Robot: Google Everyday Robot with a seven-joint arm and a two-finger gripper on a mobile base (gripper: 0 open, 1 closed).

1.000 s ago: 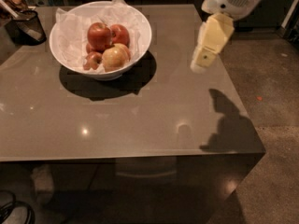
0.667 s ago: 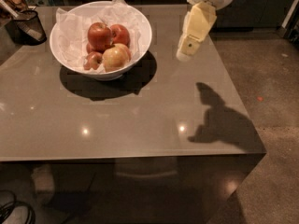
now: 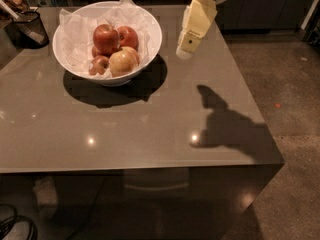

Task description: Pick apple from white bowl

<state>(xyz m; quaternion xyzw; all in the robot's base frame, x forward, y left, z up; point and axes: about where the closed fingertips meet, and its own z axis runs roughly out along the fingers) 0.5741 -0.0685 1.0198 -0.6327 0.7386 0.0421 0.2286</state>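
My pincer [image 3: 184, 50] hovers just beside the white bowl [image 3: 148, 54], wide open, lining up on the dark apple [image 3: 105, 38] sitting topmost.

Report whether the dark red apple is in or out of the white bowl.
In: the apple sits inside the white bowl among other apples. The pincer hovers to the bowl's right, apart from it.
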